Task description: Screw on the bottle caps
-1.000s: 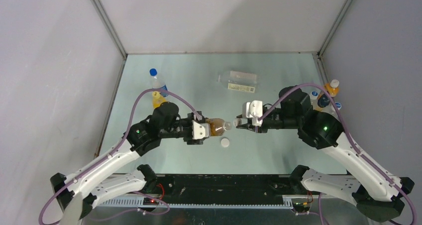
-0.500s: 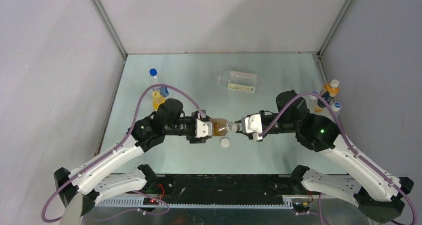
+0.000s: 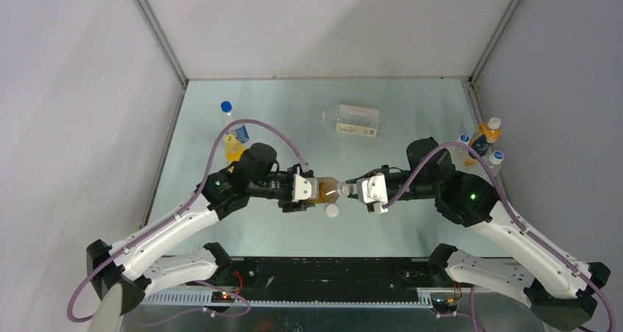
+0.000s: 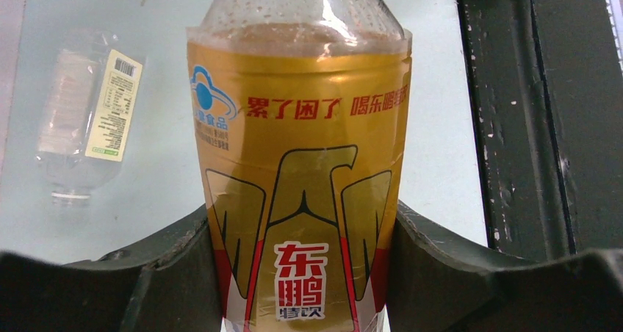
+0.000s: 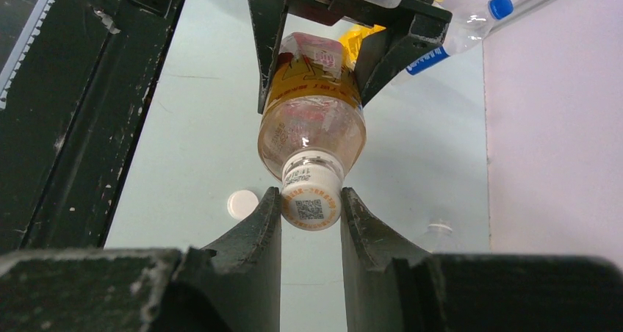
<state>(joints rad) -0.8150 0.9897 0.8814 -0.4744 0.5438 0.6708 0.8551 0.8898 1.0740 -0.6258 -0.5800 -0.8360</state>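
My left gripper (image 3: 308, 190) is shut on the brown-drink bottle (image 3: 323, 190) and holds it tilted above the table, mouth up and to the right. In the left wrist view the gripper (image 4: 301, 280) clamps the bottle's red-and-gold label (image 4: 301, 163). My right gripper (image 3: 353, 189) is shut on a white cap (image 5: 311, 203) that sits on this bottle's mouth (image 5: 312, 126); the gripper (image 5: 311, 200) pinches the cap on both sides. A second white cap (image 3: 333, 210) lies loose on the table just below the bottle (image 5: 242, 203). The clear bottle (image 3: 353, 119) lies on its side at the back (image 4: 84, 119).
An orange-drink bottle (image 3: 233, 148) and a blue-capped water bottle (image 3: 229, 115) stand at the far left. Several small bottles (image 3: 485, 137) stand by the right wall. A black strip (image 3: 330, 273) runs along the table's near edge.
The two grippers have come together. The left one carried the bottle a little to the right, and the right one brought the cap down to the bottle's mouth.
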